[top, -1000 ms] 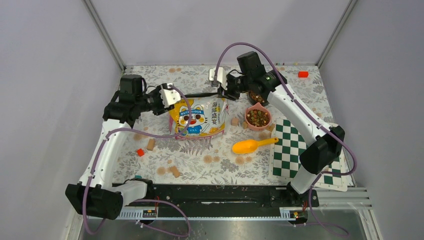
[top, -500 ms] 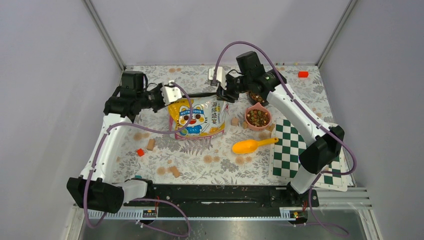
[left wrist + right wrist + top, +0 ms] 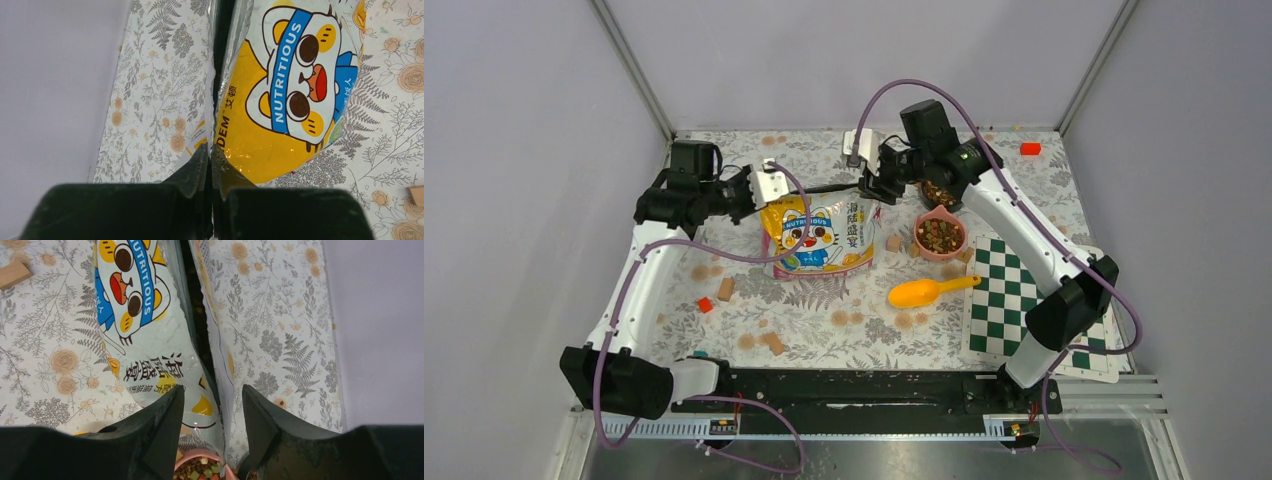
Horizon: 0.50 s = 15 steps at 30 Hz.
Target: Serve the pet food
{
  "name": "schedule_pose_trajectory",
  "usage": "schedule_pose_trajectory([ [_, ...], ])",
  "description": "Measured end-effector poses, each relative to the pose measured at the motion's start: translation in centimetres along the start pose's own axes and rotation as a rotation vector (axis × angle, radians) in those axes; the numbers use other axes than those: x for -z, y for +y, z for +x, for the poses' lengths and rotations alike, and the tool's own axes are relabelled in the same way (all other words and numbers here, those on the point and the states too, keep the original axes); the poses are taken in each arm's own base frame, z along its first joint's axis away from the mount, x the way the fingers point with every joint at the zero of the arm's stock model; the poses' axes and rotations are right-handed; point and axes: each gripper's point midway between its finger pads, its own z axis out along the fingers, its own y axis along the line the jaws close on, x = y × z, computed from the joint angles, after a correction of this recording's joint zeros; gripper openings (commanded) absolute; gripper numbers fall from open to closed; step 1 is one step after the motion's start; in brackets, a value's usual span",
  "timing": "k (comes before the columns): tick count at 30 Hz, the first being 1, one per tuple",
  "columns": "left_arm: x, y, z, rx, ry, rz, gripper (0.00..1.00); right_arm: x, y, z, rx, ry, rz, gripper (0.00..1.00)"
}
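Observation:
The pet food fills a pink bowl right of the glossy yellow and white cat bag; in the right wrist view the pet food and the bowl's rim show just below the jaws. The bag stands upright with its mouth a dark slit. My left gripper is shut on the bag's top left edge. My right gripper stands open astride the bag's top right edge, and both fingers stay apart from the foil.
A yellow scoop lies in front of the bowl, next to a checkered mat. Wooden cubes and a small red block are scattered about. More kibble lies under the right arm. A red block sits far right.
My left gripper has closed on the bag's left top edge. My right gripper has opened and let go of the right edge.

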Motion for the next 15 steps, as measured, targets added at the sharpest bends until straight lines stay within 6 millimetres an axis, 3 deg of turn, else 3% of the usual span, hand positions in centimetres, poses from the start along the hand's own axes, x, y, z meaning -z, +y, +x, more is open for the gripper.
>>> schedule_pose_trajectory([
  [7,0.0,0.0,-0.1,0.004,-0.002,0.005,0.01,2.1,-0.7,-0.9,-0.012,-0.012,0.065,0.61],
  [11,-0.1,0.0,-0.2,0.013,-0.005,0.014,0.18,4.2,-1.3,-1.8,-0.023,-0.049,0.137,0.63],
  [15,-0.3,0.1,-0.5,0.022,-0.019,0.021,0.19,5.2,-1.4,-2.2,-0.043,-0.071,0.168,0.64],
])
